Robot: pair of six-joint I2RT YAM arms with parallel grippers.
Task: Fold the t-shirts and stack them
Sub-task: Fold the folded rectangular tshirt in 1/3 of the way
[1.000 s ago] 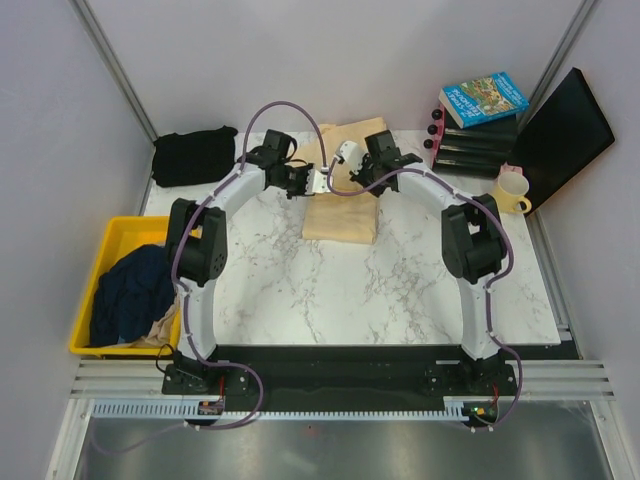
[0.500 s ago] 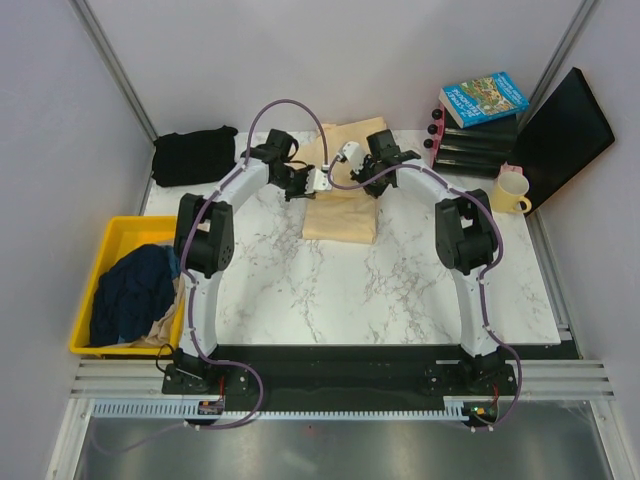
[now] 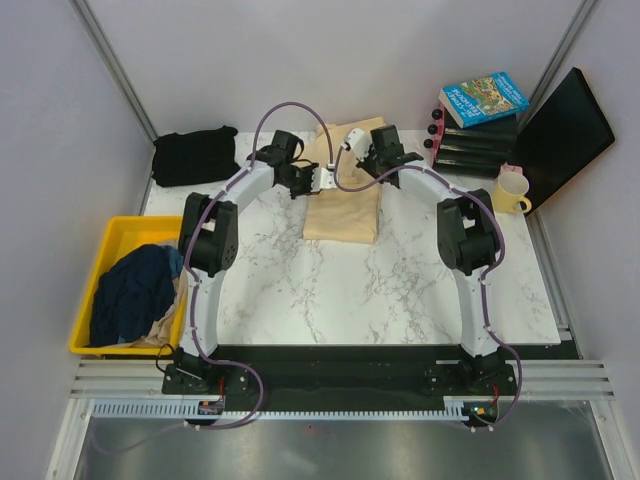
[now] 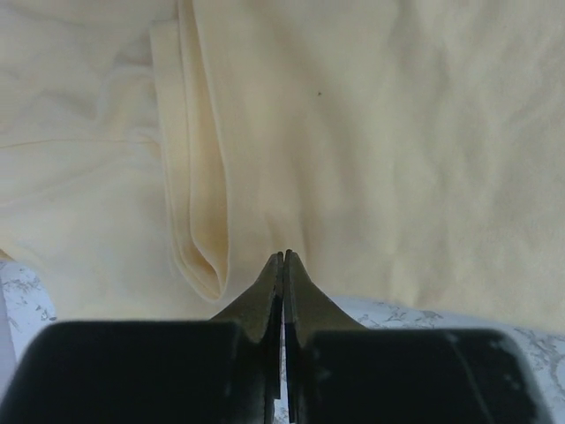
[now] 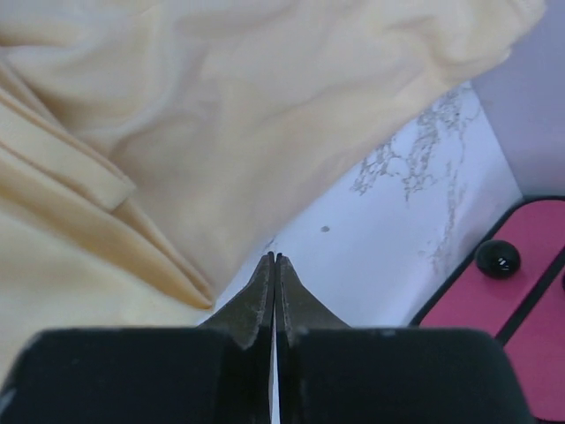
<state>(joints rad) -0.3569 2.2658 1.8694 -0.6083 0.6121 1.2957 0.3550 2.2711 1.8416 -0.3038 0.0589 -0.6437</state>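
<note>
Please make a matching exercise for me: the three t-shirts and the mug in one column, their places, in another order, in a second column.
1 cream-yellow t-shirt
2 black t-shirt
3 navy t-shirt
4 mug

a in the yellow bin
b far left corner of the table
c table's right edge
d table's middle, far half

Pairs: 1-d, 2-b, 3-a, 4-c

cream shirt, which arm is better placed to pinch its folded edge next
Probably left: the left gripper is shut with its tips right at the cream shirt by the fold, while the right gripper is shut over the table beside it.
</note>
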